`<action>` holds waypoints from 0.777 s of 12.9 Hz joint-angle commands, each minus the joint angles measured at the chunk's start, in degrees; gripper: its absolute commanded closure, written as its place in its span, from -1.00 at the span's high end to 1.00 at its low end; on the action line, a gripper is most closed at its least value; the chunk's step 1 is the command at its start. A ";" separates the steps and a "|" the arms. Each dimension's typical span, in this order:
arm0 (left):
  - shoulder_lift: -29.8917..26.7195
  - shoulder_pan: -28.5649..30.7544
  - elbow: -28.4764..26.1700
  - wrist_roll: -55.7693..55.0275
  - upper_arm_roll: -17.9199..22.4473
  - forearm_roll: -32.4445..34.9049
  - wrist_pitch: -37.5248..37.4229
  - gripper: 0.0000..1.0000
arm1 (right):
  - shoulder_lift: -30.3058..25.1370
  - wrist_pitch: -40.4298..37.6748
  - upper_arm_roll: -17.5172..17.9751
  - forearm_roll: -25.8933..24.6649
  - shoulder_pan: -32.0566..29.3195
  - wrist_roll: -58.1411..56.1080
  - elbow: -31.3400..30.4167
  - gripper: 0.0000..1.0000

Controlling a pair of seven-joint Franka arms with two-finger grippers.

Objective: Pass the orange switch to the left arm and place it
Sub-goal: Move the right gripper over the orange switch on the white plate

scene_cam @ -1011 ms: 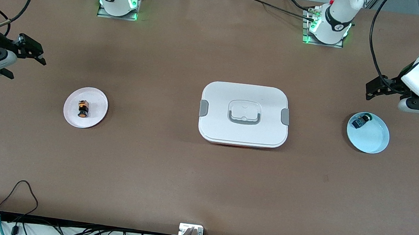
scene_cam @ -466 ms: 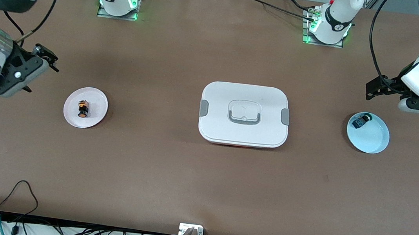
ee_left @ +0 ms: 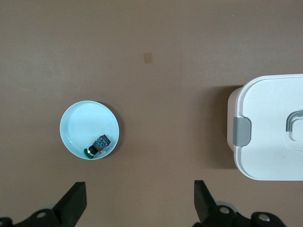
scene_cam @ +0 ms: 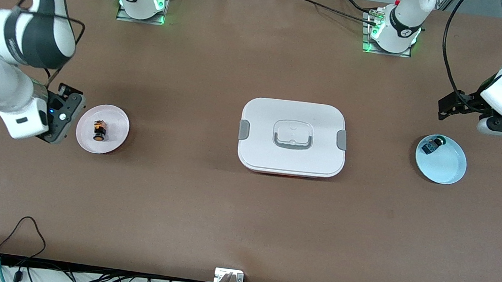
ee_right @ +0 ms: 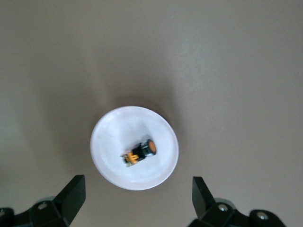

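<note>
Front view. The orange switch (scene_cam: 99, 131) lies on its side on a small white plate (scene_cam: 116, 121) toward the right arm's end of the table, cap pointing toward the camera. The right gripper (scene_cam: 61, 114) hangs over the table just off the plate's 9 o'clock edge, pointing down; its fingers are hidden under the wrist here. The box (scene_cam: 293, 137), white with grey side clips and a recessed handle, sits mid-table, well apart from the plate. At the left arm's end, a light blue plate (scene_cam: 446, 168) holds a small dark part with a blue-green top (scene_cam: 432, 146) near its 11 o'clock rim. The left gripper (scene_cam: 448, 107) hovers above the table off that plate's 12 o'clock side; the left arm waits.

Left wrist view. Both black fingers (ee_left: 75, 204) stand wide apart with nothing between them. The blue plate (ee_left: 78, 127) shows with the dark part (ee_left: 97, 144) at its 5 o'clock rim. One end of the box (ee_left: 270, 127) with a grey clip (ee_left: 242, 133) lies at 3 o'clock.

Right wrist view. Both fingers (ee_right: 73, 194) are spread wide, empty. The white plate (ee_right: 113, 142) sits between and ahead of them; the orange switch (ee_right: 140, 151) rests just off the plate's centre, cap toward 2 o'clock, untouched.
</note>
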 commanded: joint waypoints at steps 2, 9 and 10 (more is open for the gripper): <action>0.63 -0.21 1.62 -0.25 0.07 -0.10 -1.23 1.00 | 0.16 12.94 0.25 -0.66 -1.87 -14.72 -11.19 1.00; 0.63 -0.12 1.62 -0.25 0.07 -0.10 -1.23 1.00 | 4.46 30.54 2.62 -0.83 -6.09 -28.01 -21.31 1.00; 0.63 -0.12 1.62 -0.25 0.07 -0.10 -1.23 1.00 | 4.82 30.64 2.71 -0.83 -6.09 -28.19 -21.40 1.00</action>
